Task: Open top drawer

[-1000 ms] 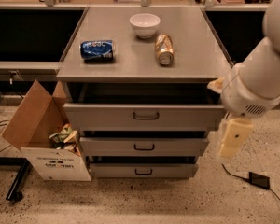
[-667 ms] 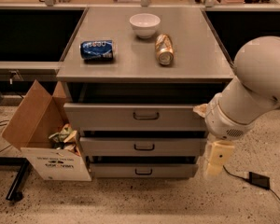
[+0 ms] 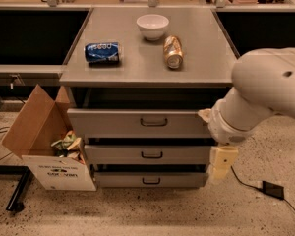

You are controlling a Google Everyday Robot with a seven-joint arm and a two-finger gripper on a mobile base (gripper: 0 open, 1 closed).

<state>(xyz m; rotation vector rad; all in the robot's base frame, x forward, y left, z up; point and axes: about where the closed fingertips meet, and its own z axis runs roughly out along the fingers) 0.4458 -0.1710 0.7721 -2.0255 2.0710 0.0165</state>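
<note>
Where the white arm [image 3: 265,90] bends down at the cabinet's right side, the tool [image 3: 221,165] hangs pointing at the floor [image 3: 152,213]; it is fully open, and nothing is seen in its hold.

- Top drawer [image 3: 113,124]: up and to the left of the tool, grey front with a dark loop handle [image 3: 154,122]; a dark gap shows above its upper edge. Its right end sits just beside the arm's wrist.
- Middle drawer [image 3: 118,155]: level with the tool, directly to its left.
- Bottom drawer [image 3: 118,180]: left and slightly below, its right end close to the tool tip.
- Counter [image 3: 137,73]: above and left, carrying a blue can [image 3: 102,52] on its side, a white bowl [image 3: 152,26] and a gold can [image 3: 173,52] on its side.
- Cardboard box [image 3: 42,146]: far left on the floor, open, holding crumpled wrappers.
- Black adapter [image 3: 273,190]: floor, right of the tool, with a cable.
</note>
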